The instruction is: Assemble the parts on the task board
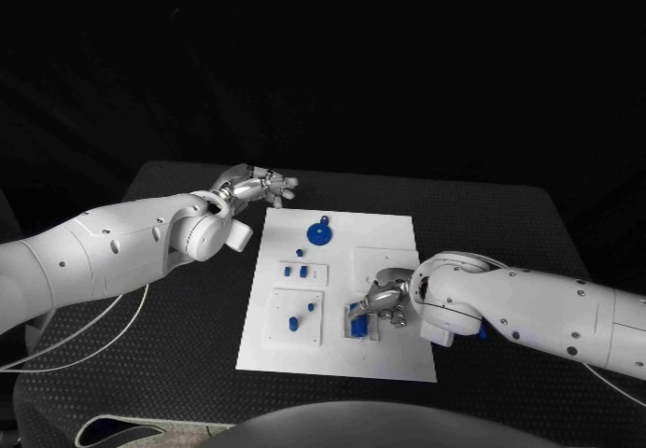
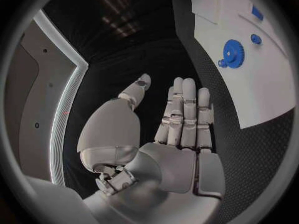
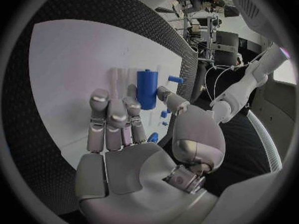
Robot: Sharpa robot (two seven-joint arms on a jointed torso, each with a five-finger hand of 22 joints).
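No text, label or number can be read anywhere here.

A black table (image 1: 161,336) with a dull, finely textured top carries everything here, its rounded far corners fading into the dark behind. Off its left edge, pale cables (image 1: 81,341) loop down and sweep back in toward the near left corner, one strand crossing over the other. Right at that near left corner, a thin light strip (image 1: 115,429) curls along the table's edge. In the right wrist view the table's woven texture (image 3: 37,149) reads clearly beside the white plate.
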